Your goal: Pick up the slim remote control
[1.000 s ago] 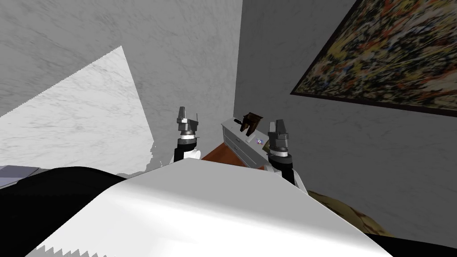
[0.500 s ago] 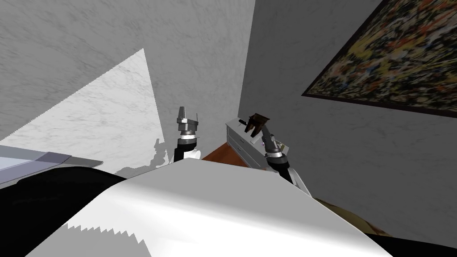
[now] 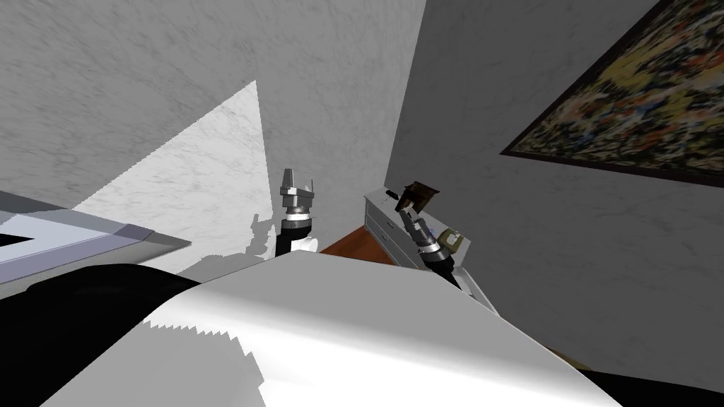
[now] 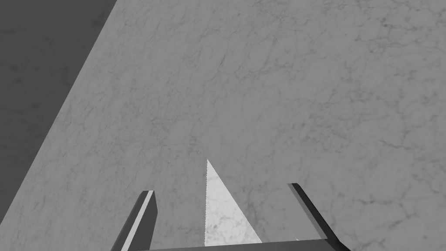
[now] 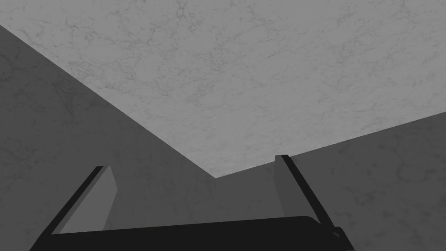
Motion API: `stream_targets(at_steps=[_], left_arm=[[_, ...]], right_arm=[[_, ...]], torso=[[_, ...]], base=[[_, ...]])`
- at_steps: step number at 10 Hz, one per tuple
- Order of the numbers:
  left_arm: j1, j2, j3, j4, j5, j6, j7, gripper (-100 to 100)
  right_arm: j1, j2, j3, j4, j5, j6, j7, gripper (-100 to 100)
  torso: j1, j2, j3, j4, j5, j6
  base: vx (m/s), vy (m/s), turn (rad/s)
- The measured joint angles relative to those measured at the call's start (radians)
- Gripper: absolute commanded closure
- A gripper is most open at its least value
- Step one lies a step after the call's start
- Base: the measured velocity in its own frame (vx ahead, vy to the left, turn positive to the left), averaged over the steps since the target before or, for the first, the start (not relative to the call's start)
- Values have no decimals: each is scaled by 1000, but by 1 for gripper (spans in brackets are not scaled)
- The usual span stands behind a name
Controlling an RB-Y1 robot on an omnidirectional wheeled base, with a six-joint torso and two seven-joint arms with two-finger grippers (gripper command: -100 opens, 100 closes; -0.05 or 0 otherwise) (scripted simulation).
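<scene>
Black and very slim, a small sliver-shaped object lay at the far end of the white drawer unit, on its top surface close to the room corner. It was too small to tell for certain that it was the remote control. Just beside it, on the side toward the painting, stood a dark brown boxy object.

The right hand was poised over the nearer part of the same surface. Its thin grey fingers pointed up toward the brown object and ended just short of it. The black sliver lay beyond the fingertips and to their left, apart from them and not between them. In the right wrist view that hand was released, its two fingers spread wide.

An olive-green lumpy object sat on the surface right beside the right wrist, on the wall side. Red-brown floor showed in front of the drawer unit, between the two arms.

The left hand stood upright to the left of the unit, well apart from it, before a grey marbled wall. The left wrist view showed it released as well, fingers wide.

A large framed painting, mottled with yellow, red and dark flecks, hung on the right-hand wall above the unit. A pale lilac-grey slab with a darker rim reached in from the left edge.
</scene>
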Motion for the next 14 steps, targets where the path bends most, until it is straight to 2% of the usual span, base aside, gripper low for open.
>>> stream_targets(at_steps=[1,7,11,13,14], left_arm=[[0,0,0,0,0,0,0,0],[0,0,0,0,0,0,0,0],[0,0,0,0,0,0,0,0],[0,0,0,0,0,0,0,0],[0,0,0,0,0,0,0,0]], right_arm=[[-3,-25,6,29,28,-3,13,-100],[1,-162,29,128,159,6,72,-100],[16,-237,43,226,249,-18,131,-100],[10,-282,52,273,294,-17,150,-100],[13,-309,52,280,309,-13,154,-100]], torso=[[0,0,0,0,0,-1],[0,0,0,0,0,0],[-1,0,0,0,0,0],[-1,0,0,0,0,0],[-2,0,0,0,0,0]], base=[[0,34,91],[5,38,149],[10,27,160],[12,23,169],[18,32,229]])
